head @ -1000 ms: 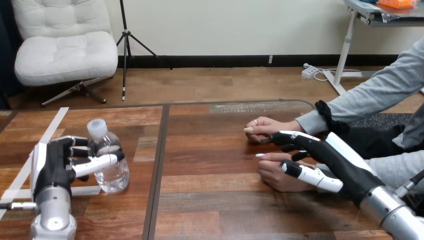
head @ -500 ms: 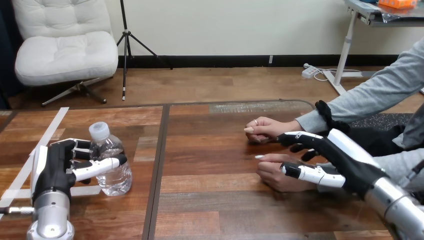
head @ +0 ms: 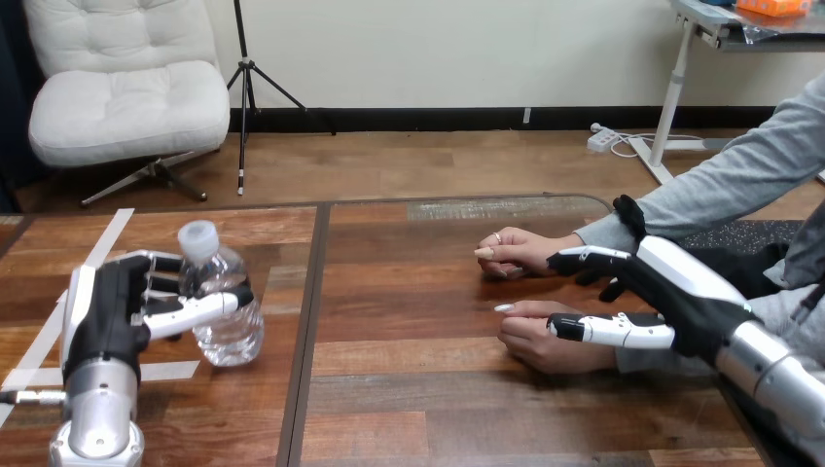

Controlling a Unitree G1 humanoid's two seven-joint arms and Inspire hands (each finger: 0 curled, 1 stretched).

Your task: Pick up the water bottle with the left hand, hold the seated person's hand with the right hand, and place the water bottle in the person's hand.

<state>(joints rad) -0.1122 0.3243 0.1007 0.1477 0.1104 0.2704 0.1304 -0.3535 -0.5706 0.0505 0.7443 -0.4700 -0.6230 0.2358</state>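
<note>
At the left of the frame the water bottle (head: 226, 326) sits a little higher and further right than it did a second ago, and the left hand (head: 112, 316) has travelled with it. The hand is clamped on the bottle, with its thumb across the front of the clear body and its fingers wrapped round the back. That reads as the pick-up being secured and the carry toward the person just starting. Whether the base has actually left the table (head: 418, 389) is hard to tell, since it hangs at or barely above the wood. At the right of the frame the right hand (head: 681, 287) has barely moved and is still over the person's two hands. Its thumb now lies straight across the back of the person's nearer hand (head: 535, 341), and its fingers reach out, spread apart, toward the wrist of the person's farther hand (head: 520, 248). Nothing is curled round either hand, so the hold is probably not made yet, and the nearer hand lies palm down, so it cannot take a bottle as it is. The bottle stands nearly upright, its long axis running top to bottom of the frame. Its white cap (head: 198, 237) points up and leans slightly toward the upper left, with the base toward the lower right. It remains well apart from the person's hands, with most of the table's width left to cross.
</note>
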